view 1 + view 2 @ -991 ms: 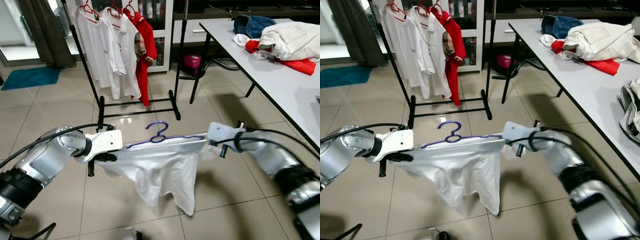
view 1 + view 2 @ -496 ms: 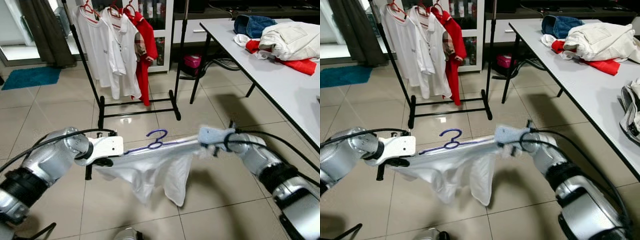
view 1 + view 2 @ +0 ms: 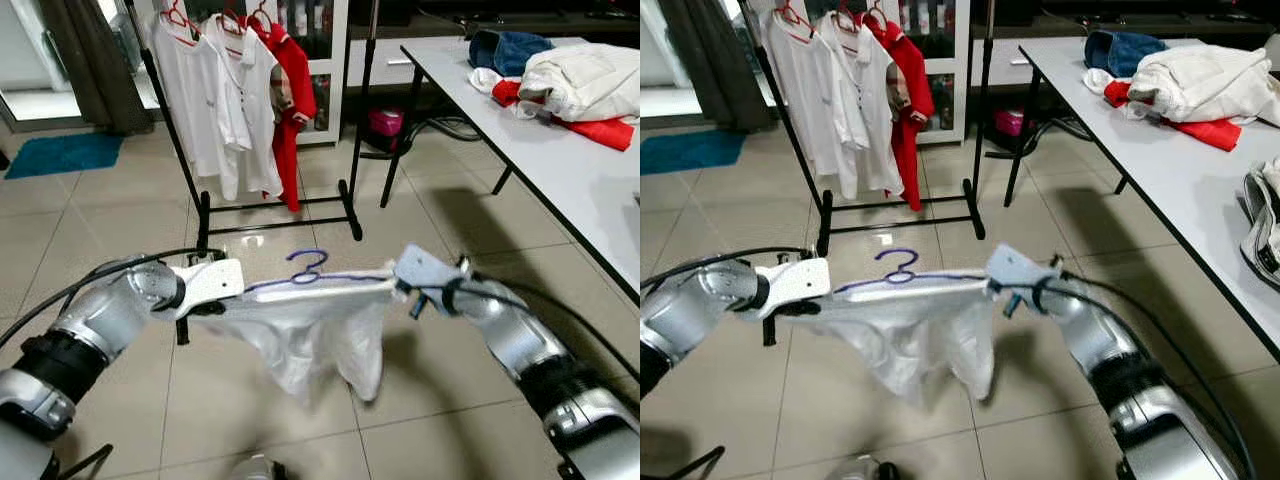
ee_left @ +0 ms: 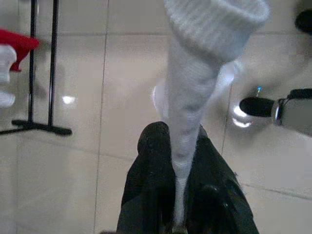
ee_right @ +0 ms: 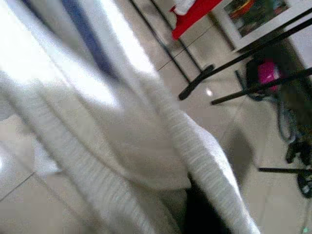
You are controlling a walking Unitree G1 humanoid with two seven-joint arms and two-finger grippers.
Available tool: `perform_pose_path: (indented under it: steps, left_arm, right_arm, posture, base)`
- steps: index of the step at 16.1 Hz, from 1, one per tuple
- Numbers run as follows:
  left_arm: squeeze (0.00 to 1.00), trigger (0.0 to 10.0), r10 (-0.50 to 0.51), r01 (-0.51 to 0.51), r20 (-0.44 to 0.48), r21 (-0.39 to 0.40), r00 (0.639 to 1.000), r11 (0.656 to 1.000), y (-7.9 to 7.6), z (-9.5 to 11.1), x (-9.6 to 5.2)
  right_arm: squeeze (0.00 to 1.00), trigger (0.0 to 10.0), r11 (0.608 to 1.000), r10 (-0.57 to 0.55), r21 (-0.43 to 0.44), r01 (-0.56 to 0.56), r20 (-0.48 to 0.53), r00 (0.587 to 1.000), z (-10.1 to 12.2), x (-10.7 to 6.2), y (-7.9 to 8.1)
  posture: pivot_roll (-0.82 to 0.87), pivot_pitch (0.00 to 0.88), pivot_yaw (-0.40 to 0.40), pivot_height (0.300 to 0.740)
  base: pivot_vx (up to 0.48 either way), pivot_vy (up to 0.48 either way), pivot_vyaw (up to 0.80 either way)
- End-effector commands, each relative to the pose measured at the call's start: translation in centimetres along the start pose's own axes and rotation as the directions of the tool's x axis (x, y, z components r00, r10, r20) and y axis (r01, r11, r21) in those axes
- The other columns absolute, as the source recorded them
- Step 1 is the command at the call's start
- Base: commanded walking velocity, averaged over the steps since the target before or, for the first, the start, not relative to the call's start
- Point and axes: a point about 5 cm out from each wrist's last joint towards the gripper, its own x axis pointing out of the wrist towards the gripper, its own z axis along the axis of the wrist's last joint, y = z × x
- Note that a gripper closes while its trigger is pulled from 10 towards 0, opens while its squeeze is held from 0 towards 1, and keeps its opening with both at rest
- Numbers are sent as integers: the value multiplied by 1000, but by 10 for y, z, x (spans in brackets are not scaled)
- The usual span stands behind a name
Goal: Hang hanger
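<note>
Left tool clenched on white shirt, right tool's grip unclear, hanger spanning, open floor ahead

Compared with 1.0 s ago: the purple hanger carrying the white garment sits at about the same height and place in the head views. At 0.5 s ago it tilted, its right end raised; now it lies close to level again. The right gripper has drawn inward toward the left gripper, so the span between them is shorter than at 1.0 s ago. The garment hangs more bunched: the long single drape seen at 1.0 s ago is now gathered into shorter, crumpled folds under the hanger's middle. The right forearm lies more steeply across the frame.
</note>
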Motion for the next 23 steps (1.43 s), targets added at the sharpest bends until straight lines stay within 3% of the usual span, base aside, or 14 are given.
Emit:
perform_pose_path:
  steps: [1,2,3,4,5,6,8,10,13,16,19,23]
  left_arm:
    - [0,0,21,-22,-23,-32,1000,999,5,-9,-6]
    - [0,0,27,-28,-24,-30,999,999,6,-9,-5]
    - [0,0,26,-27,-24,-27,999,999,7,-8,-4]
    - [0,0,20,-20,-28,-19,999,1000,7,-7,-3]
    - [0,0,10,-11,-33,-13,999,1000,6,-7,-2]
    - [0,0,-5,5,-45,-4,999,1000,5,-8,0]
    - [0,0,4,-4,-62,-7,998,1000,7,-10,2]
    - [0,0,14,-15,-71,-10,997,1000,9,-10,3]
    - [0,0,14,-15,-78,-12,997,1000,11,-10,2]
    - [0,0,17,-18,-77,-12,997,1000,13,-9,1]
    - [0,0,14,-16,-81,-15,997,1000,13,-10,1]
    - [0,0,35,-37,-80,-21,996,999,15,-9,1]
  right_arm:
    - [0,6118,1000,-25,14,25,1,1000,-1,-5,-9]
    - [0,10000,999,-14,48,12,35,999,6,-7,-7]
    - [0,10000,998,-8,64,4,59,998,13,-8,-6]
    - [608,10000,999,-9,52,5,74,997,20,-9,-6]
    - [929,10000,999,-13,44,9,78,997,23,-9,-6]
    - [1000,10000,999,-23,29,21,91,996,30,-11,-10]
    - [1000,10000,1000,-18,17,16,144,989,46,-17,-10]
    - [1000,10000,998,68,-2,-68,172,983,58,-21,5]
    - [1000,10000,984,177,-48,-172,114,978,52,-23,20]
    - [1000,10000,987,156,-54,-153,66,986,43,-26,14]
    - [1000,10000,991,131,-39,-128,74,989,47,-29,6]
    - [1000,10000,984,176,-32,-173,132,975,58,-31,13]
  posture:
    - [-32,0,41,740]
    - [-32,0,43,740]
    - [-32,0,44,740]
    - [-32,0,45,740]
    - [-32,0,46,740]
    - [-35,0,49,740]
    - [-37,0,50,740]
    - [-38,0,49,740]
    - [-39,0,50,740]
    - [-37,0,48,740]
    - [-38,0,48,740]
    - [-38,0,47,740]
  base:
    - [0,0,0]
    - [0,0,0]
    - [0,0,0]
    - [0,0,0]
    - [0,0,0]
    - [0,0,0]
    - [0,0,0]
    - [0,0,0]
    - [0,0,0]
    - [0,0,0]
    - [0,0,0]
    - [0,0,0]
